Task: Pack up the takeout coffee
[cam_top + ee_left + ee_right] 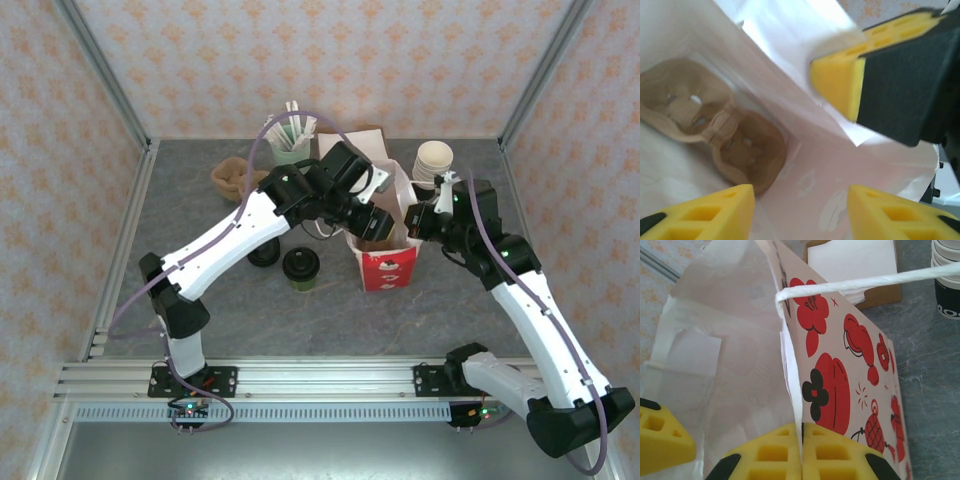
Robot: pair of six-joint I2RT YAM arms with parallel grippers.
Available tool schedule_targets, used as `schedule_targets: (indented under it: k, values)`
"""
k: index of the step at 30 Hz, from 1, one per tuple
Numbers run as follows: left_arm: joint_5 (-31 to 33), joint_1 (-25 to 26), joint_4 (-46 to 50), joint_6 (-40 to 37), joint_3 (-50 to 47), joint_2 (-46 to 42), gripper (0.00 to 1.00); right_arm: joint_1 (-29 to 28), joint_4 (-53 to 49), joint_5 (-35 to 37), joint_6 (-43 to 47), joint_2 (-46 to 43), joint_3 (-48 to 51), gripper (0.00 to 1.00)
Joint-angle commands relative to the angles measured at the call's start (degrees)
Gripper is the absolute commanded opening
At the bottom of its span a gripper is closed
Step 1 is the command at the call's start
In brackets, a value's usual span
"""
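Note:
The takeout coffee (pixel 300 267), a short dark greenish cup with a round black lid, stands upright on the table left of the red bag (pixel 388 265). My left gripper (pixel 800 217) hovers open over the bag's mouth, holding nothing; below it a brown pulp cup carrier (pixel 715 135) lies on the bag's bottom. My right gripper (pixel 801 452) is shut on the bag's right wall (pixel 840 370), pinching its top edge. In the top view the left gripper (pixel 372 218) is above the bag and the right gripper (pixel 421 222) is at the bag's right rim.
A flat black lid (pixel 264 252) lies left of the coffee. Behind are another brown carrier (pixel 232 178), a cup of sticks (pixel 290 140), napkins on a brown board (pixel 850 260) and stacked cream cups (pixel 433 160). The bag's white handle (pixel 865 282) arches over its wall.

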State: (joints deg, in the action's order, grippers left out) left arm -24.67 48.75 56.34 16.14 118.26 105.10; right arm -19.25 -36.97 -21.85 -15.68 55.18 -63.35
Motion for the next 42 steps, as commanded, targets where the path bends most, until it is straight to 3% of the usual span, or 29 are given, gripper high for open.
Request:
schedule_targets:
  k: [1, 11, 19, 31, 42]
  values:
    - [2.68, -0.06, 4.58, 0.53, 4.98, 3.84, 0.5, -0.34, 3.38, -0.43, -0.63, -1.55, 0.81, 0.0]
    - [8.5, -0.02, 9.39, -1.49, 6.33, 9.85, 0.48, -0.35, 4.02, -0.82, -3.18, -2.27, 1.74, 0.0]
    - [4.78, -0.14, 9.41, -10.44, 4.64, 9.43, 0.47, -0.32, 4.65, -1.11, -6.05, -1.18, 1.38, 0.0]
    - [5.57, -1.17, 12.4, -18.67, 6.05, 11.71, 0.47, -0.35, 2.49, -9.27, -7.8, 3.45, -2.51, 0.0]
    - [8.84, -2.23, 12.5, -20.48, 5.01, 13.47, 0.48, -0.34, 2.17, -17.76, -9.27, 5.91, -3.6, 0.0]
